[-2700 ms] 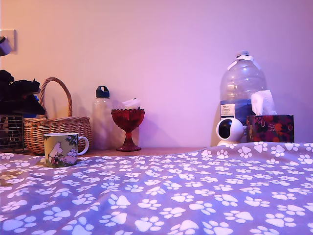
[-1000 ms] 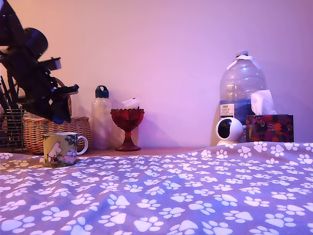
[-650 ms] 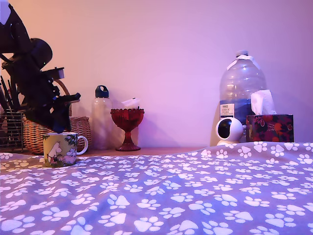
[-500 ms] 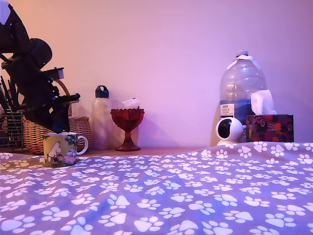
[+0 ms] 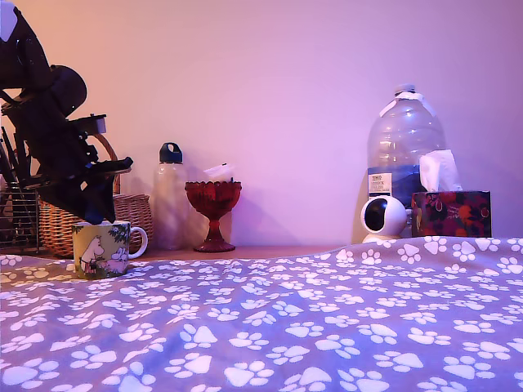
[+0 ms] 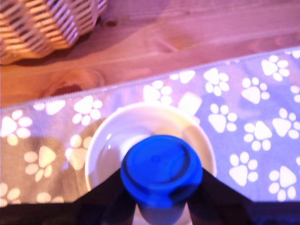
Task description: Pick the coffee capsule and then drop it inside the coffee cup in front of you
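The coffee capsule (image 6: 161, 168) is showing as a small, saturated blue pod seen end-on in the wrist view, its flat round face ringed by a raised rim and its body tapering away beneath. It is sitting between the two dark fingers (image 6: 110, 192) of the end effector (image 6: 161, 199), which are pressing against its sides, so the end effector is clenched around the capsule and holding it directly above the white interior of the coffee cup (image 6: 150, 126). In the exterior view the coffee cup (image 5: 102, 248) is standing upright on the paw-print cloth (image 5: 310, 318) at the exterior view's left, showing a yellow-green wall printed with white cartoon creatures and a white handle pointing toward the exterior view's right. The black end effector (image 5: 96, 214) is hanging just over the cup's rim, in front of a wicker basket (image 5: 131, 214); the capsule itself is too hidden to make out there. Behind the cloth a strip of wooden bench (image 5: 270, 252) is carrying a clear bottle with a blue cap (image 5: 170, 196), a red glass goblet (image 5: 213, 212), a white round camera (image 5: 382, 217), a floral tissue box (image 5: 452, 214) and a large water jug (image 5: 404, 143). The jug is bearing a small white label whose print is too small to read.
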You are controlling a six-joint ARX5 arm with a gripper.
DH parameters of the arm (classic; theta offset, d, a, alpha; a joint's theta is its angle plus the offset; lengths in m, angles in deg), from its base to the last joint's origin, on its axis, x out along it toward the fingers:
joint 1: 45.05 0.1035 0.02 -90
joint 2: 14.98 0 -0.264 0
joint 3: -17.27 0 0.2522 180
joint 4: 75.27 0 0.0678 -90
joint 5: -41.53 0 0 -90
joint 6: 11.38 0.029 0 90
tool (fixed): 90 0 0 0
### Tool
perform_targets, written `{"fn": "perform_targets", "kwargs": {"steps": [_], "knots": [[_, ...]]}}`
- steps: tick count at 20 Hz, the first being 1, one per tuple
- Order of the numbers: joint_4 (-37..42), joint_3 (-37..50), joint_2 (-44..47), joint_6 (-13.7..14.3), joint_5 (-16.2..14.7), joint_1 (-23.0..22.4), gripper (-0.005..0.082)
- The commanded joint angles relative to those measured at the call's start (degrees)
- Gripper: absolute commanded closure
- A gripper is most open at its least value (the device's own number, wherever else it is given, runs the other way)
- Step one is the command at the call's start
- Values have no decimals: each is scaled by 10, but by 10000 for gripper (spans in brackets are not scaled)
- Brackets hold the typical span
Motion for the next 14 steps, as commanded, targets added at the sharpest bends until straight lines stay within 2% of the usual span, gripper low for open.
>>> {"fn": "perform_targets", "kwargs": {"steps": [1,8,9,10,12,13,14], "knots": [[-1,-6,17,6,-1,-1,551],[-4,-6,17,6,-1,-1,547],[-3,-6,17,6,-1,0,510],[-1,-6,16,11,-1,0,413],[-9,-12,16,14,-1,1,148],[-20,-19,15,17,-1,1,105],[-29,-25,15,26,-1,1,105]]}}
